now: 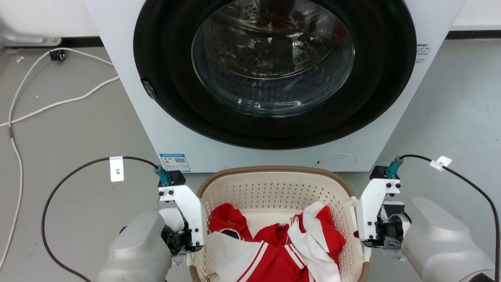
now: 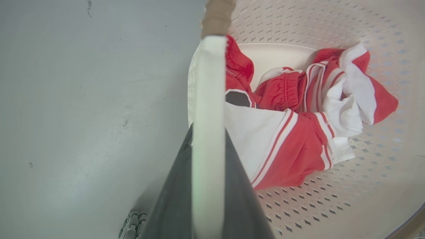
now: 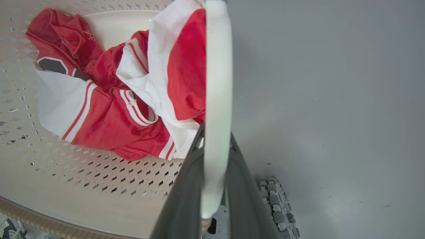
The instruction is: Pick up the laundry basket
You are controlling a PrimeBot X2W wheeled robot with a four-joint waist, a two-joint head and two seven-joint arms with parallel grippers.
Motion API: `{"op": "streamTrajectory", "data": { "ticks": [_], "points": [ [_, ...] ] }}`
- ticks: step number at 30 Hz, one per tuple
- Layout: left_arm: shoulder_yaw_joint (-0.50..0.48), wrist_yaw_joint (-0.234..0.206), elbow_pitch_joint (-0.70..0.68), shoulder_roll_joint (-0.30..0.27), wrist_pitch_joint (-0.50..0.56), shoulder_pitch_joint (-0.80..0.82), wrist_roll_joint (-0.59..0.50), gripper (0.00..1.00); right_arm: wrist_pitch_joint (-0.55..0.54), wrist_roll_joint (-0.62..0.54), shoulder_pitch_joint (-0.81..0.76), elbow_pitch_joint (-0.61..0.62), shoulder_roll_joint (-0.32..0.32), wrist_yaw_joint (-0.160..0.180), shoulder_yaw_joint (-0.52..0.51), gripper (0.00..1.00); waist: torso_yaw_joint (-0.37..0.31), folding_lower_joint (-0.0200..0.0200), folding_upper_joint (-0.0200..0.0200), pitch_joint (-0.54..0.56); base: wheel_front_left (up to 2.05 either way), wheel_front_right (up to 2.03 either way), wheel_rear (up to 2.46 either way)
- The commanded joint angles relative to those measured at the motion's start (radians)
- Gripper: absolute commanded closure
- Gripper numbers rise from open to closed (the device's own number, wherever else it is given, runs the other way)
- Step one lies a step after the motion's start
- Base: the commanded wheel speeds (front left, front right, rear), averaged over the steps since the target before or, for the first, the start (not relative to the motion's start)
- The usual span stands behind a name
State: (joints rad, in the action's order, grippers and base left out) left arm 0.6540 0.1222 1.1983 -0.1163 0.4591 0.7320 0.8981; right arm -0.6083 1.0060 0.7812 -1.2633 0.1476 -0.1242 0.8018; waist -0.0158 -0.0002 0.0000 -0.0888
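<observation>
The laundry basket [image 1: 274,188], cream-white and perforated with a brown woven rim, is being lifted just in front of the washing machine. Red and white clothes [image 1: 274,243] lie inside it. My left gripper [image 1: 190,246] is at the basket's left side. In the left wrist view its dark fingers [image 2: 172,186] are shut on the white side handle [image 2: 207,83]. My right gripper [image 1: 366,239] is at the basket's right side. In the right wrist view its fingers [image 3: 245,186] are shut on the other white handle [image 3: 217,66]. The basket's near end is cut off by the head view's bottom edge.
A white front-loading washing machine [image 1: 137,117] with a round glass door [image 1: 274,58] rises close behind the basket. White cables [image 1: 58,103] trail over the grey floor at the left. Black cables [image 1: 78,168] loop from both wrists. Open floor lies on both sides.
</observation>
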Motion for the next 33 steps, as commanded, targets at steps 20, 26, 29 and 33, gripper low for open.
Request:
{"op": "streamTrajectory", "data": {
  "ticks": [20,26,29,33],
  "points": [
    [0.067,0.015,-0.002,0.04,-0.022,-0.082,0.069,1.0,-0.108,-0.015,-0.025,-0.02,-0.029,-0.012,-0.027,1.0,-0.016,0.0002,0.0,0.107,0.0,0.0,0.0],
    [0.074,0.015,0.006,0.043,-0.042,-0.083,0.082,1.0,-0.115,-0.036,-0.041,-0.02,-0.029,-0.012,-0.03,1.0,-0.013,0.0002,0.0,0.116,0.0,0.0,0.0],
    [0.081,0.015,0.01,0.044,-0.039,-0.079,0.088,1.0,-0.118,-0.047,-0.043,-0.02,-0.034,-0.012,-0.037,1.0,-0.014,0.0002,0.0,0.118,0.0,0.0,0.0],
    [0.091,0.015,0.011,0.042,-0.04,-0.073,0.097,1.0,-0.122,-0.06,-0.046,-0.02,-0.04,-0.012,-0.048,1.0,-0.014,0.0002,0.0,0.119,0.0,0.0,0.0]
  ]
}}
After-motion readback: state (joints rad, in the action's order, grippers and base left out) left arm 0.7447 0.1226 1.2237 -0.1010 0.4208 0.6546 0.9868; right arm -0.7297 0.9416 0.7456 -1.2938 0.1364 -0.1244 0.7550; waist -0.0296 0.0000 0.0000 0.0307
